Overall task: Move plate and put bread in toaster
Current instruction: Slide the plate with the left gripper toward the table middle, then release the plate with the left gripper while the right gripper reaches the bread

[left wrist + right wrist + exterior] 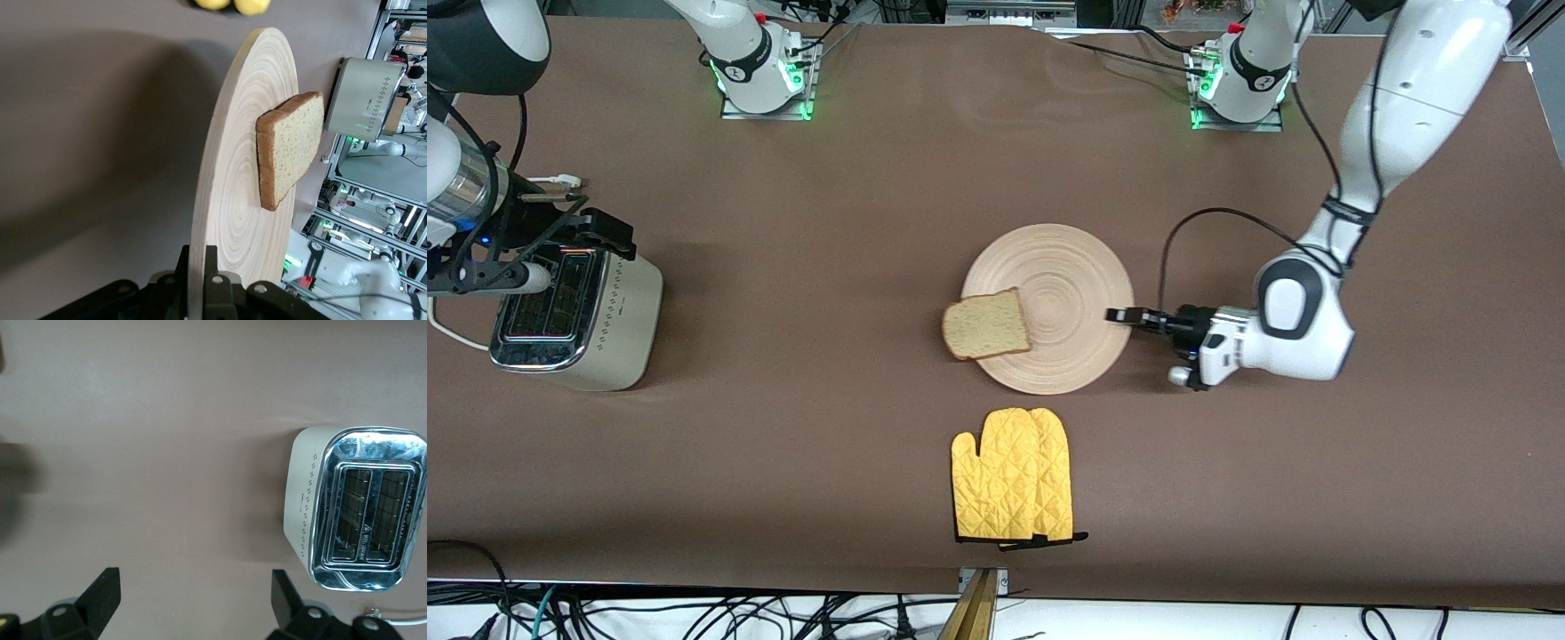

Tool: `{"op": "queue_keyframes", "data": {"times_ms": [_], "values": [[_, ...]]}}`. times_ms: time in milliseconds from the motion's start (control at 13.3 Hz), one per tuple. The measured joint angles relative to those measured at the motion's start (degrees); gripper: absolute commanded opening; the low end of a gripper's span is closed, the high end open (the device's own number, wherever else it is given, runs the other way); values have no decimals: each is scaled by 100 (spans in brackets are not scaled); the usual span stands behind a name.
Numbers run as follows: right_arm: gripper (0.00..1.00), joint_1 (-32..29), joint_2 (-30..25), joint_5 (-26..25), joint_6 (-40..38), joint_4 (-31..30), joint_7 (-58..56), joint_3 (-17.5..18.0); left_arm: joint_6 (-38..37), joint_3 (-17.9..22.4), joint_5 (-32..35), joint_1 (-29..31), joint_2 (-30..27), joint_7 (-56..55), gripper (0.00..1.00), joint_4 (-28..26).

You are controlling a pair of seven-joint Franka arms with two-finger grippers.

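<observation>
Gripping plate (1063,307) rim mid-table: left gripper (1123,316). Bread (985,324) on plate, overhanging edge. Right gripper (193,597) wide, above toaster (574,320). Plate move well under way; toaster slots empty.

Brown table (783,462) carries toaster (596,329), plate (1076,267) (bread (985,324) on it), yellow mitts (1014,476).

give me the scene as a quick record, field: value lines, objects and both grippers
plate: large round pale wooden disc, mid-table, rim clamped by left gripper
bread: square brown slice on plate, overhanging its edge toward the right arm's end
toaster: cream two-slot, chrome top, at right arm's end, slots empty
right gripper: open, over the toaster
mitts: yellow quilted oven mitts, nearer the camera than plate
</observation>
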Motion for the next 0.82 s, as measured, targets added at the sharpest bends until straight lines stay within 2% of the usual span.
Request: {"op": "queue_keyframes", "data": {"times_ms": [225, 599, 674, 749, 824], "values": [[100, 0, 19, -1, -1, -1, -3, -1, 698, 11, -500, -634, 200, 485, 0, -14], [100, 2, 133, 17, -29, -32, 4, 1, 754, 97, -1636, -628, 759, 2486, 0, -52], [100, 5, 203, 87, -28, -54, 4, 5, 754, 101, -1771, -624, 848, 2727, 17, -52], [100, 15, 287, 273, -28, -76, 4, 10, 748, 101, -1854, -620, 906, 2872, 99, -50], [100, 28, 383, 542, -27, -95, 4, 19, 692, 94, -1905, -601, 911, 2920, 100, -38]]}}
